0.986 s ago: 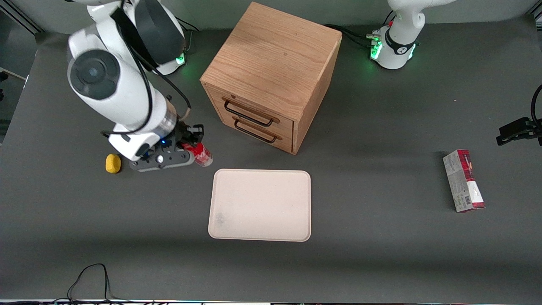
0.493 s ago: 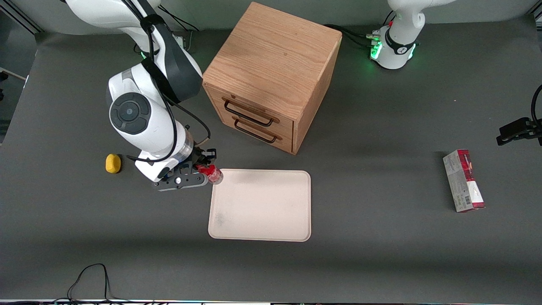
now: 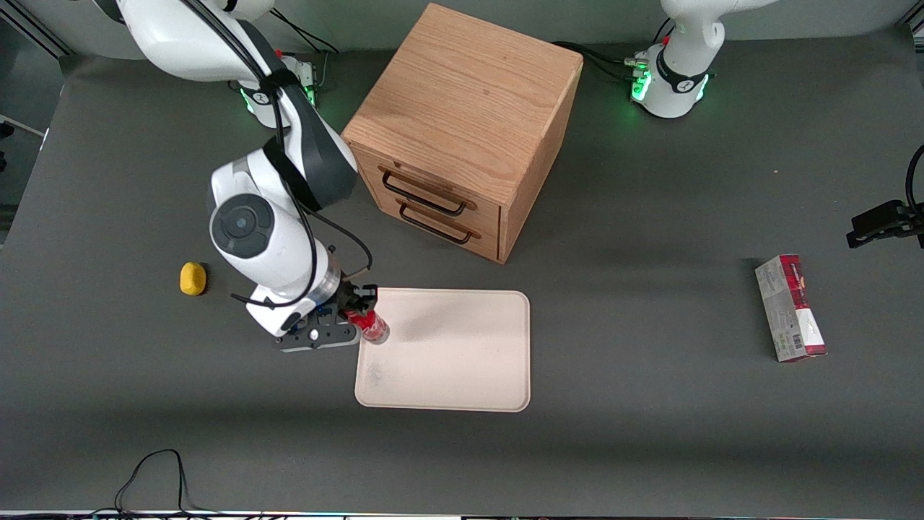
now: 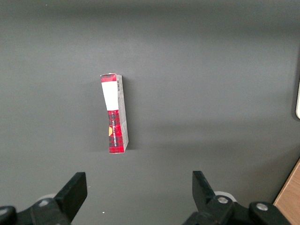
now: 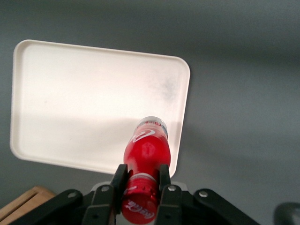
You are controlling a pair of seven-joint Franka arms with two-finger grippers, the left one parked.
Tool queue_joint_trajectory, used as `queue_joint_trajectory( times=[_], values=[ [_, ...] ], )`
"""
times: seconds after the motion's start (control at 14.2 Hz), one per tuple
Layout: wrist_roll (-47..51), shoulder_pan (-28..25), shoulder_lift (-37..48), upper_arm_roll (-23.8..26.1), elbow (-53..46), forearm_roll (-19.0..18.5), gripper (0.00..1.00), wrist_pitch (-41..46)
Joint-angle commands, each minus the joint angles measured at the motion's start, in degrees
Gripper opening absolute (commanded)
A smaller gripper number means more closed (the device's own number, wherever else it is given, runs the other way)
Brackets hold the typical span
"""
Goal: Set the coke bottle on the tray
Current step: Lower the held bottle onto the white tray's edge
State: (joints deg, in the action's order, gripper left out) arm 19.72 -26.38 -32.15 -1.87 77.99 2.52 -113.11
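The coke bottle [image 5: 146, 154] is glossy red plastic, pinched in the tool [image 5: 140, 180] of matt black plastic, above the tray [image 3: 462, 361], a smooth matt cream. The cabinet [image 3: 462, 108] is grained wood on a matt grey tabletop [image 3: 650, 433].

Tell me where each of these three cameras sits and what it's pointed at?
Front view: high up, facing the robots, looking down on the table, cabinet, tray and the working arm.
Right wrist view: on the working arm, looking down past its gripper, shut on the coke bottle, at the tray.
Left wrist view: on the parked arm, looking down at a carton.
Front and right wrist views share bottle and tray.
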Motion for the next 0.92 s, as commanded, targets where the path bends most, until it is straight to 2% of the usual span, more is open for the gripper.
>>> queue_joint_trajectory(
  times=[0.0,0.63,0.7,0.77,0.85],
  values=[
    [0.84,0.1,-2.82,-0.15,-1.09,-1.55,0.0,-3.42],
    [0.23,0.89,-7.49,-0.33,-1.96,-1.73,0.0,-4.66],
    [0.66,0.98,-7.58,-0.33,-1.96,-1.73,0.1,-4.66],
    [0.93,0.98,-7.75,-0.24,-1.96,-1.64,0.6,-4.66],
    [1.02,0.98,-7.75,-0.24,-1.96,-1.55,1.0,-4.66]
  ],
)
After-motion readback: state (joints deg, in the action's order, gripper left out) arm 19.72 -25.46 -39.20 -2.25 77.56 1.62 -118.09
